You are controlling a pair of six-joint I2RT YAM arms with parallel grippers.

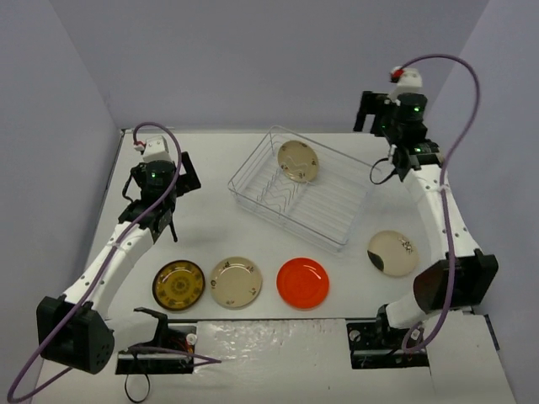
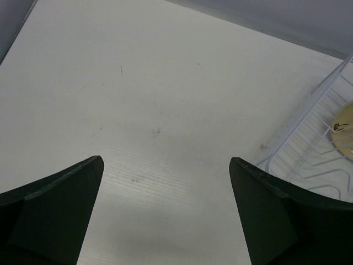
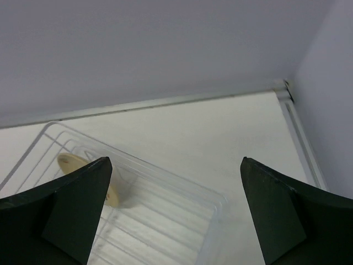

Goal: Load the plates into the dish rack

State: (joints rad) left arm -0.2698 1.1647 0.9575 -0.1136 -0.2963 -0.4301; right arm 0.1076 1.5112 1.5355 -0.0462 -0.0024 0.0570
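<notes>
In the dish rack point(image 1: 330, 204), one cream plate point(image 1: 298, 161) is propped on edge by the divider prongs point(image 1: 282, 198), four other plates point(image 1: 303, 282) are laid flat on the surface point(image 1: 210, 223), and the left claw point(image 2: 166, 160) and the right claw point(image 3: 175, 163) are held spread and empty.

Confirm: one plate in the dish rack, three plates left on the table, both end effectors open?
Wrong count. The top external view shows four on the table, not three: dark brown plate, cream plate, orange-red plate, dark-patch plate. One racked plate in the dish rack, left end effector and right end effector open: correct.

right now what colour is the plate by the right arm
Cream round plate with a dark patch; top external view.
</notes>
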